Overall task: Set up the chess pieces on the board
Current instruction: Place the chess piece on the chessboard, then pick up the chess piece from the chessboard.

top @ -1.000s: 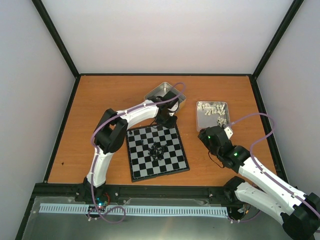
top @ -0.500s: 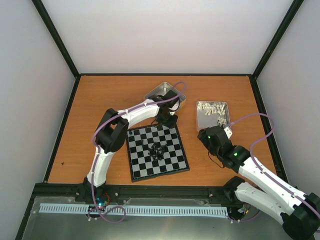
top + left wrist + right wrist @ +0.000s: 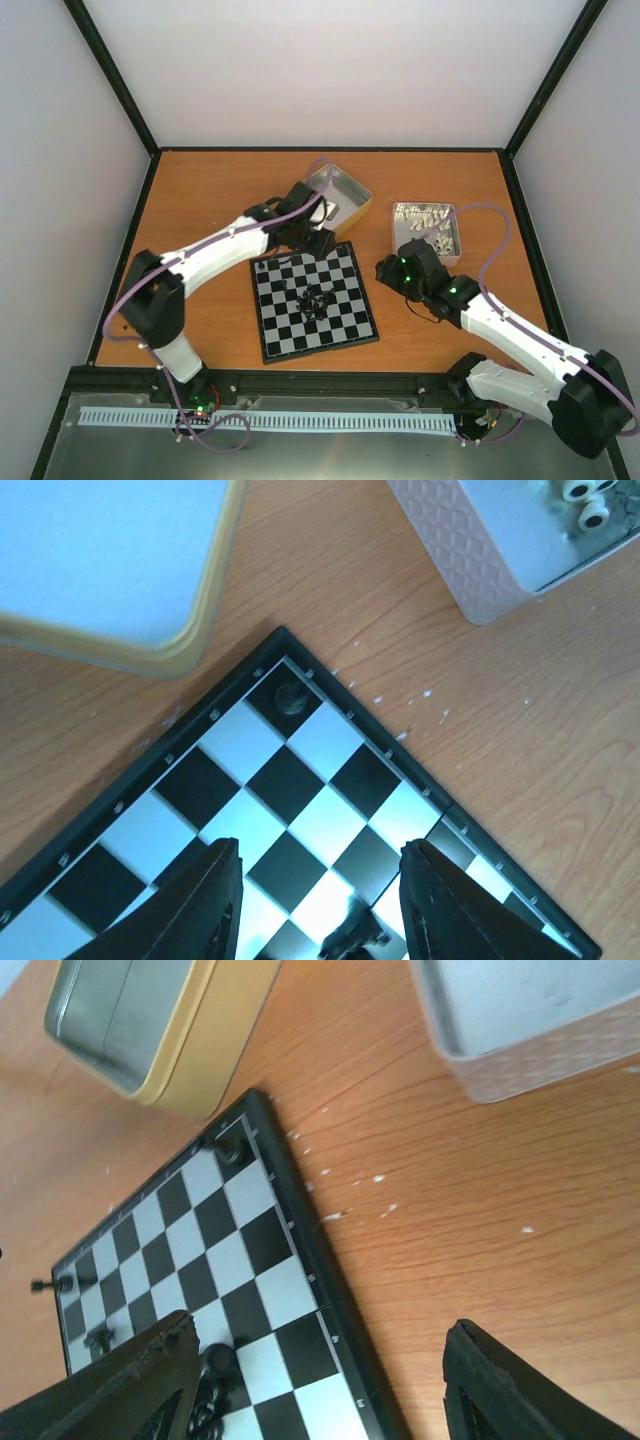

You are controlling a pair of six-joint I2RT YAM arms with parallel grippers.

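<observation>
**Tabletop** [image 3: 200, 190]: orange-brown wood with visible grain and a few pale flecks beside the board.

**Board** [image 3: 315, 300]: a flat square of glossy black and light-grey checks inside a thin black rim. It lies near the middle of the tabletop, slightly toward the near edge and turned a little askew.

**Chess pieces** [image 3: 312, 298]: tiny black figures, mostly bunched in a heap on the board's central squares. Their individual shapes are too small to tell apart. A lone piece [image 3: 290, 697], round-topped, stands on the dark square at the board's far-right corner. Another single piece [image 3: 262, 268] stands at the far-left corner.

**Left claw** [image 3: 320, 880]: it hangs over the board's far-right corner with its dark fingers spread and nothing pinched between them.

**Right claw** [image 3: 315, 1360]: it sits at the board's right edge with its fingers spread wide, holding nothing.

**Tins**: a rounded-corner gold-walled tin [image 3: 340, 195] sits toward the far edge, just beyond the board. A silver embossed tin [image 3: 425, 228] with diamond-patterned walls sits to its right and holds pale pieces [image 3: 585, 500].
</observation>
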